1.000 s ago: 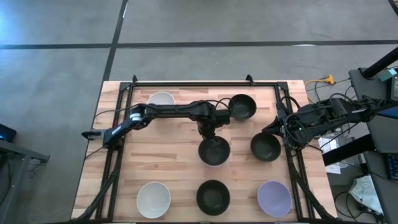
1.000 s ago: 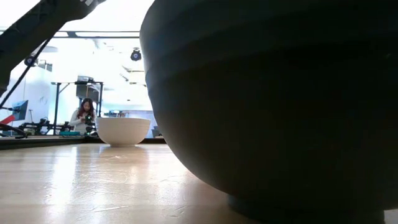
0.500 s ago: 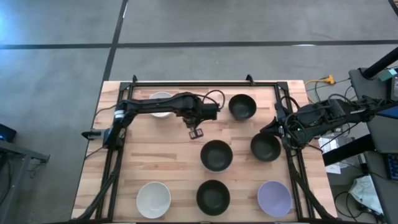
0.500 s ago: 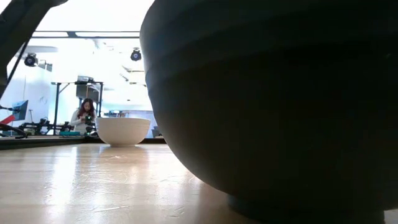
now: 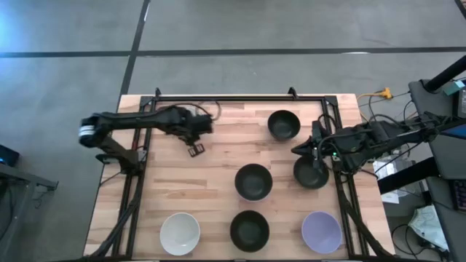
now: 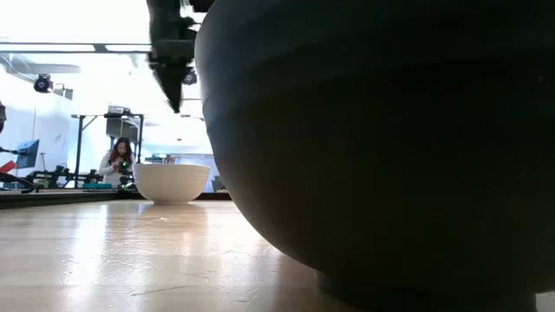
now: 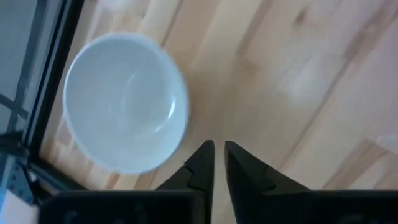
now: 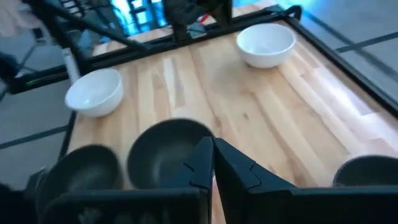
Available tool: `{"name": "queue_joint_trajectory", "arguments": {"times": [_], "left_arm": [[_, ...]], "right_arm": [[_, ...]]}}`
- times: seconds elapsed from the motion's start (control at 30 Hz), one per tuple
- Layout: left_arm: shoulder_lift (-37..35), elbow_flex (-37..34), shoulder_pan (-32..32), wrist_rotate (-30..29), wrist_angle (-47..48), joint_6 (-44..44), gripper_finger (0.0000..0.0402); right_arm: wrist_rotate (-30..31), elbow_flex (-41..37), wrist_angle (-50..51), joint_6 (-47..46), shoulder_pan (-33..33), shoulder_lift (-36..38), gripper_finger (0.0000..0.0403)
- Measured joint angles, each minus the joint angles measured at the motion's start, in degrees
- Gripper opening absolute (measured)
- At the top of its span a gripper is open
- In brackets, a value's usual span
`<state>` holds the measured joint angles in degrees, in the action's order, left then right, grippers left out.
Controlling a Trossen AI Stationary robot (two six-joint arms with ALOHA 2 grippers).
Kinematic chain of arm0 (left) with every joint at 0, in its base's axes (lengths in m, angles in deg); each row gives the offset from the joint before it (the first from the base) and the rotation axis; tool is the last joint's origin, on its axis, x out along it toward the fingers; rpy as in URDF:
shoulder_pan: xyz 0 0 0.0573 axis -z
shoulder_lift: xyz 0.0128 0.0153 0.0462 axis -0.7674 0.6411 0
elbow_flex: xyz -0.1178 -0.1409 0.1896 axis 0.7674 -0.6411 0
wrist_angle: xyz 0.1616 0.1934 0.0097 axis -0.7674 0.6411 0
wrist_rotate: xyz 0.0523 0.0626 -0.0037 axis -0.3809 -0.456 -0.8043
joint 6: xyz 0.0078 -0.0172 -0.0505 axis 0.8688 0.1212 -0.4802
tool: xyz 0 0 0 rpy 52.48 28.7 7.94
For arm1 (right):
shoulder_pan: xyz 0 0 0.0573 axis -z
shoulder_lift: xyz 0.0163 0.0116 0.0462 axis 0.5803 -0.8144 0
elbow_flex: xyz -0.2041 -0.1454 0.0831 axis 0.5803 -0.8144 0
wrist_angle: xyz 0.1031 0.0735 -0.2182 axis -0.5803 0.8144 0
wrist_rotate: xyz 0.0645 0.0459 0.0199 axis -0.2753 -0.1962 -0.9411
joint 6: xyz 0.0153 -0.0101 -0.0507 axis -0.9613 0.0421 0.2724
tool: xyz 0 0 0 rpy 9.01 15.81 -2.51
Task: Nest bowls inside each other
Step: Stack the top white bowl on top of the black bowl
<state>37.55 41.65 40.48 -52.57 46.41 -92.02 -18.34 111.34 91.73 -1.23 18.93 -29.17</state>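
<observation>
Four black bowls stand on their bases on the table: far (image 5: pixel 284 125), centre (image 5: pixel 253 180), right (image 5: pixel 311 175) and near (image 5: pixel 249 229). A white bowl (image 5: pixel 180 233) sits near left and a lavender one (image 5: pixel 321 231) near right. The left arm covers a second white bowl (image 7: pixel 124 102) at far left in the high view. No pink bowl shows. My left gripper (image 5: pixel 195 150) hangs shut beside that far-left white bowl, touching nothing. My right gripper (image 5: pixel 312 156) is shut above the right black bowl's far rim. Its wrist view looks past it at the centre bowl (image 8: pixel 168 152).
The near black bowl (image 6: pixel 381 147) fills most of the low view, with a white bowl (image 6: pixel 172 182) beyond it. A black frame rail (image 5: pixel 233 97) runs along the far edge. Bare wood lies between the far-left bowl and the centre bowl. A person (image 6: pixel 117 160) sits far behind the table.
My left arm has drawn back from above the centre black bowl toward the table's far left, and its gripper now hangs beside the far-left white bowl. My right gripper has shifted slightly toward the left, over the right black bowl. The centre black bowl has moved slightly toward the near side and the right.
</observation>
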Motion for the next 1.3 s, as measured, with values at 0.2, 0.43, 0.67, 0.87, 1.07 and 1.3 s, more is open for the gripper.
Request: {"name": "queue_joint_trajectory", "arguments": {"times": [0.2, 0.43, 0.67, 0.87, 1.07, 1.3], "left_arm": [[-10.40, -6.59, -4.42, 1.50, -0.36, 2.04, 0.0113], [-12.58, -10.42, -13.77, 13.79, -8.81, 7.10, 0.0189], [-4.75, -10.44, -20.44, 16.20, -7.80, 16.60, 0.0196], [1.44, -10.43, -20.79, 16.65, -7.91, 21.29, 0.0196], [4.45, -10.43, -20.84, 16.70, -10.24, 22.99, 0.0196], [7.76, -10.43, -20.86, 17.91, -12.04, 24.48, 0.0183]], "right_arm": [[0.34, 0.07, -11.05, 0.16, 0.50, -5.64, 0.0009], [0.29, 0.49, -20.33, -0.13, 1.59, -12.12, 0.0009], [-0.37, 3.75, -20.46, -3.95, 1.57, -16.31, 0.0009], [-1.85, 6.28, -20.09, -4.41, 1.44, -17.07, 0.0009], [-2.09, 7.62, -19.78, -5.08, 1.20, -16.64, 0.0009], [-2.07, 8.46, -17.97, -5.18, 1.20, -16.45, 0.0009]]}}
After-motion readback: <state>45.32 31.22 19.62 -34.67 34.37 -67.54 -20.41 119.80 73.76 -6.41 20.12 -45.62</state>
